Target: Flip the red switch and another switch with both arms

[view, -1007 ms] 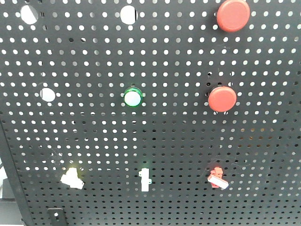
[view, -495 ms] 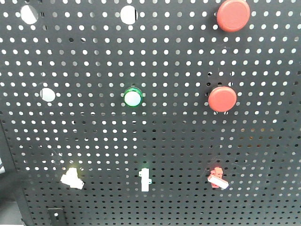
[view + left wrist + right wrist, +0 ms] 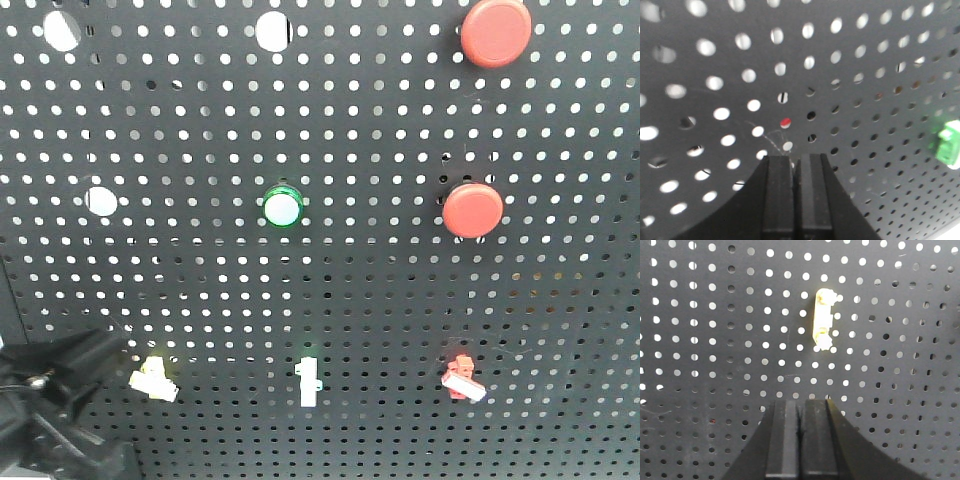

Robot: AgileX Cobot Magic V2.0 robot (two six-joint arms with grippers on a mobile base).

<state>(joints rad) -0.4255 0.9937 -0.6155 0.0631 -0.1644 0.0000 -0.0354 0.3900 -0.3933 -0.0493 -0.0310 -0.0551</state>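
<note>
The red switch sits untouched; the left tool and right tool are both fully closed, gripping nothing.

Seemingly a robotics test lab. A black perforated panel carries push buttons and toggle switches.

Red sw. btm right, cream sw. btm left.

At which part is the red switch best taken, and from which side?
Take the red switch by its white-tipped lever, the slim part that sticks out. It slants down to the right, so probably approach from the lower right, straight toward the pegboard.
</note>
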